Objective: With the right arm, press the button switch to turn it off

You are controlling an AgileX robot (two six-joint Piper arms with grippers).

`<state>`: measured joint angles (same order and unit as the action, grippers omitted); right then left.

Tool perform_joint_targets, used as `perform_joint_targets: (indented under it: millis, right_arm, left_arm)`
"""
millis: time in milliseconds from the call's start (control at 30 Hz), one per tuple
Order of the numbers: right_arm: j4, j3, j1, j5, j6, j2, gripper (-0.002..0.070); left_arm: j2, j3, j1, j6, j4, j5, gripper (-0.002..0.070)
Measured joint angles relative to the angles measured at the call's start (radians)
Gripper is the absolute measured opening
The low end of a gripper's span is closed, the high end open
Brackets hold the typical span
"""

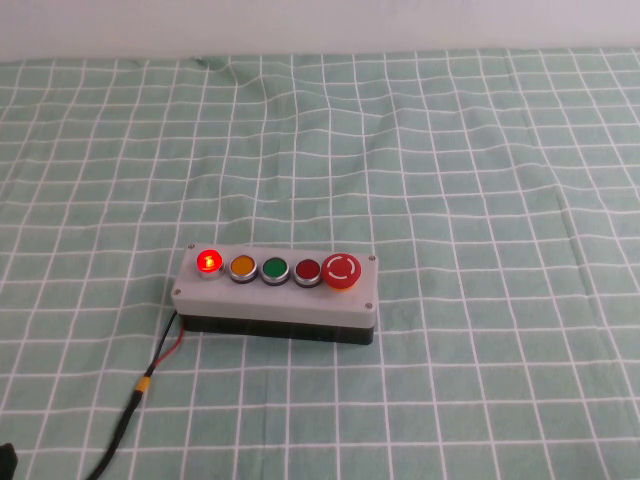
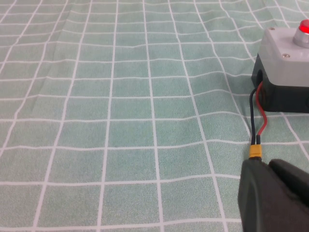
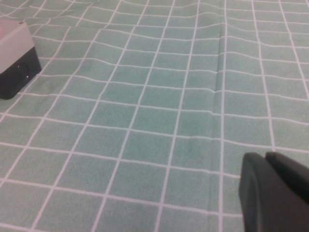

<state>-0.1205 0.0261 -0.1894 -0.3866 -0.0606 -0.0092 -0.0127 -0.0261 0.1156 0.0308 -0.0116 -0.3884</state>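
5 round controls sit in a row on the button switch (image 1: 275, 295), and going left to right along its grey top you get the red lamp (image 1: 209, 262) (lit), the orange button (image 1: 243, 268), the green button (image 1: 274, 270), the red button (image 1: 307, 271), then the big red mushroom button (image 1: 341, 271). The box sits flat on the green checked cloth (image 1: 480, 180), and everything else gets placed off it.

Off its lamp end, a red and black cable (image 1: 165, 350) with a yellow connector (image 1: 144, 383) trails away. The left gripper (image 2: 273, 195) hovers low just past that connector; can't tell how far its pincer is open, and it looks empty. The right gripper (image 3: 275, 193) hangs over bare cloth well off the mushroom end, same story, holding nothing I can see.

Box looks rigid plastic and fairly light, so I'd guess a sideways poke could shove it. Press straight down on a cap. Nothing blocks the way in.
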Motion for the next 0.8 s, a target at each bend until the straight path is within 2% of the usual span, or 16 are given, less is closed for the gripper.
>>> perform_joint_targets:
  millis: [333,500,633,800]
  right_arm:
    - [0.0,0.0,0.0,0.002,0.0,0.0,-0.0016]
    - [-0.002,0.0,0.0,0.07,0.0,0.0,-0.0016]
    - [-0.002,0.0,0.0,0.241,0.0,0.0,-0.0016]
    - [-0.004,0.0,0.0,0.571,0.0,0.0,-0.0016]
  left_arm:
    - [0.0,0.0,0.0,0.0,0.0,0.0,-0.0003]
    - [0.0,0.0,0.0,0.0,0.0,0.0,-0.0003]
    - [0.0,0.0,0.0,0.0,0.0,0.0,-0.0003]
    - [0.0,0.0,0.0,0.0,0.0,0.0,-0.0003]
